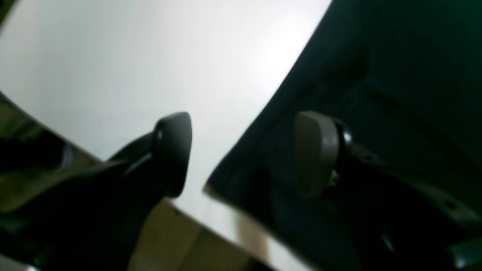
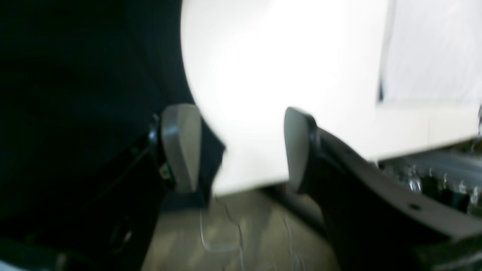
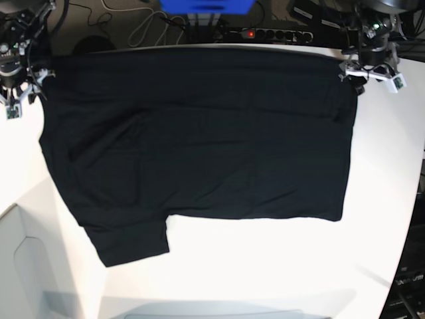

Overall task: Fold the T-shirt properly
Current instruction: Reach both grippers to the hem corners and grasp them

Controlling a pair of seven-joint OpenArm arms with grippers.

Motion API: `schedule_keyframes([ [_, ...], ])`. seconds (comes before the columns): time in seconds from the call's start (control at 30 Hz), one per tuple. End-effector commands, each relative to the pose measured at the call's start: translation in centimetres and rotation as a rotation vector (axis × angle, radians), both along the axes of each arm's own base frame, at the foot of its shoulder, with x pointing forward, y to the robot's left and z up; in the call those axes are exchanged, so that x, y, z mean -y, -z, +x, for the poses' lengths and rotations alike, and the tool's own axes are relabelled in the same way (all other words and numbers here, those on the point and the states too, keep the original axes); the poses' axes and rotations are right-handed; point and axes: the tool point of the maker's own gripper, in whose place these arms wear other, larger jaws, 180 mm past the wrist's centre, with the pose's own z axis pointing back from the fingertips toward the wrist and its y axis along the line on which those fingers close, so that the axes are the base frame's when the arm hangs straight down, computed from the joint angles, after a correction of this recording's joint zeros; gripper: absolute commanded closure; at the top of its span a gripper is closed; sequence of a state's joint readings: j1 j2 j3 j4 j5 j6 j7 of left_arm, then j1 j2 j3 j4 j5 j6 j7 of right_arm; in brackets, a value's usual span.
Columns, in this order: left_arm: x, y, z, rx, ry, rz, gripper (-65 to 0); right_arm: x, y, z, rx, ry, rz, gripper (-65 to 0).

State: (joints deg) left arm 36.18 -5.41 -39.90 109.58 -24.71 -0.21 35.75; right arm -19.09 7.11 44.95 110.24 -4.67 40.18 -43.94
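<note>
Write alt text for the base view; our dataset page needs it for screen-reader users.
A black T-shirt lies spread across a white table, one sleeve toward the near edge. An end effector sits at each far corner, left and right.

both wrist views blurred, white table (image 1: 113, 67) glaring; base view sharp.
</note>
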Motion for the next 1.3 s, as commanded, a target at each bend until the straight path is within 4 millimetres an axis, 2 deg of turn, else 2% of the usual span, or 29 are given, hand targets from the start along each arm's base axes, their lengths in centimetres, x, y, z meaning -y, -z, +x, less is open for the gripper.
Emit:
schedule_keyframes([
  [0.0, -0.2, -1.6, 1.0, 0.051, 0.013, 0.03, -41.4, 0.4, -1.5, 1.3, 0.052, -0.011, -0.028, -35.9],
  [0.2, -0.2, -4.3, 5.5, 0.188, 0.017, 0.042, -41.3, -1.9, -4.1, 7.7, 0.193, -0.094, -0.009, -35.9],
  [0.33, -0.2, -6.6, 8.8, 0.29, 0.02, 0.047, -41.4, -4.8, -6.8, 12.7, 0.3, -0.183, 0.009, -35.9],
  [0.43, -0.3, -8.7, 11.2, 0.375, 0.018, 0.05, -41.5, -6.9, -7.5, 16.4, 0.344, -0.243, 0.051, -35.9],
  [0.6, -1.2, -10.1, 14.9, 0.452, 0.009, 0.034, -41.5, -8.5, -5.6, 22.2, 0.309, -0.285, 0.151, -36.0],
  [0.77, -2.1, -9.8, 19.0, 0.466, 0.016, -0.004, -41.5, -9.9, -2.8, 27.8, 0.285, -0.316, 0.305, -36.0],
  [0.9, -2.4, -8.5, 21.9, 0.437, 0.031, -0.039, -41.6, -9.4, -1.1, 30.2, 0.305, -0.285, 0.412, -36.0],
  [0.97, -2.3, -7.5, 23.7, 0.406, 0.047, -0.061, -41.6, -8.0, -0.3, 31.2, 0.34, -0.212, 0.446, -36.0],
  [1.1, -2.2, -6.0, 26.7, 0.355, 0.066, -0.102, -41.6, -6.1, 1.0, 31.6, 0.387, -0.142, 0.478, -36.0],
  [1.2, -2.4, -5.2, 28.2, 0.35, 0.055, -0.119, -41.6, -4.7, 1.2, 31.5, 0.419, -0.096, 0.46, -36.0],
  [1.27, -2.2, -4.8, 29.0, 0.365, 0.059, -0.104, -41.6, -4.5, 1.6, 31.4, 0.424, -0.078, 0.46, -36.0],
])
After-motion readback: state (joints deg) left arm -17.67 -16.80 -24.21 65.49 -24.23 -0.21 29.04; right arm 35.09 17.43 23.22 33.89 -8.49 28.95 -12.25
